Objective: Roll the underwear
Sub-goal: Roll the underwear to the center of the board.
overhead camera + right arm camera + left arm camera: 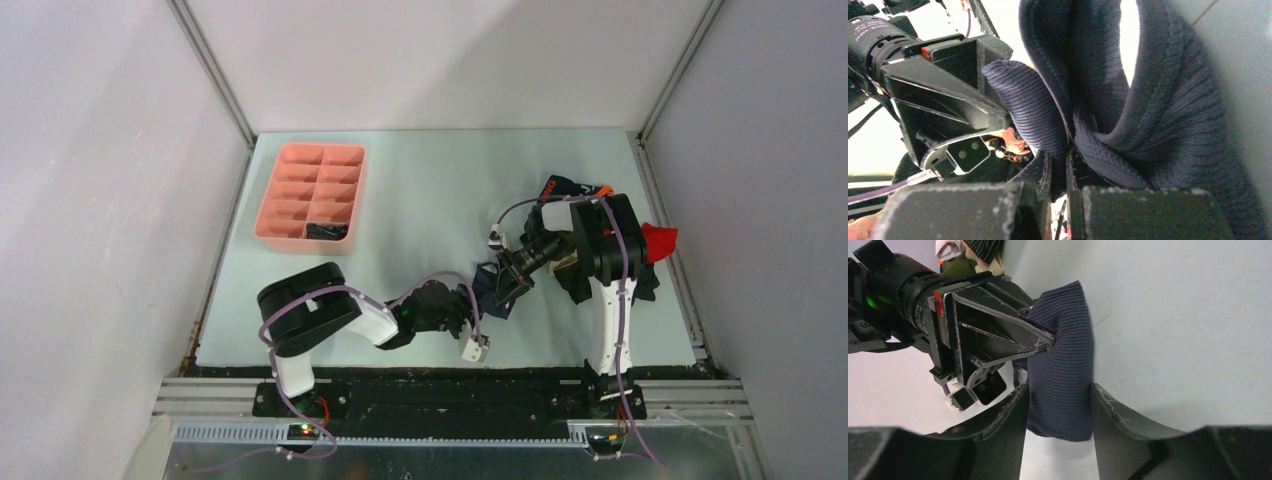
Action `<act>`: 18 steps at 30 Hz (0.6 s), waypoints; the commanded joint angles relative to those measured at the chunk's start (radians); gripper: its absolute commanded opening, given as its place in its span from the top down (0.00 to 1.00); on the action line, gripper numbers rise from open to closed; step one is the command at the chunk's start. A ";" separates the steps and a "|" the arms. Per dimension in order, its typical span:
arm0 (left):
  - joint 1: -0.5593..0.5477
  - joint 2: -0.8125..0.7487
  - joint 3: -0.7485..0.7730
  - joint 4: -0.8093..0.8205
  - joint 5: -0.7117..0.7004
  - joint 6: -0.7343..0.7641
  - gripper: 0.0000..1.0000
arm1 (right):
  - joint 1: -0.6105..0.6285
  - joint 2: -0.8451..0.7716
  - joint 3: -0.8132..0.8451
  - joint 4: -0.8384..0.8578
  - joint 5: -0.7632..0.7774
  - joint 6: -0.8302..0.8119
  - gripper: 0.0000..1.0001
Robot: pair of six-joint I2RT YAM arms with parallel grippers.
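You have a pink plastic tray (300,243) at the far left of the desk (430,190), close to its left edge and well apart from everything on the right side. It is split into two columns of small compartments, and its long side runs away from you. The desk itself is a pale grey-green sheet; the left wrist view shows the same plain surface (1188,315). White panels close it in on the left (100,200), at the back (440,60) and on the right (770,200), and slanted aluminium struts (215,75) mark the two back corners. A black mounting plate (450,395) runs along the near edge, with a perforated metal strip (400,435) just below it.
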 commanded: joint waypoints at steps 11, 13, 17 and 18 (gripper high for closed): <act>-0.028 0.081 0.268 -0.523 -0.126 0.157 1.00 | 0.002 -0.006 -0.010 0.002 0.098 -0.034 0.68; -0.025 0.077 0.317 -0.635 -0.114 0.155 1.00 | -0.005 -0.074 -0.001 0.009 0.100 -0.039 0.44; -0.009 0.071 0.446 -0.906 -0.048 0.139 1.00 | -0.067 -0.335 0.019 0.073 0.078 -0.015 0.02; -0.005 0.075 0.481 -1.032 -0.029 0.118 1.00 | -0.102 -0.461 0.013 0.148 0.092 -0.004 0.01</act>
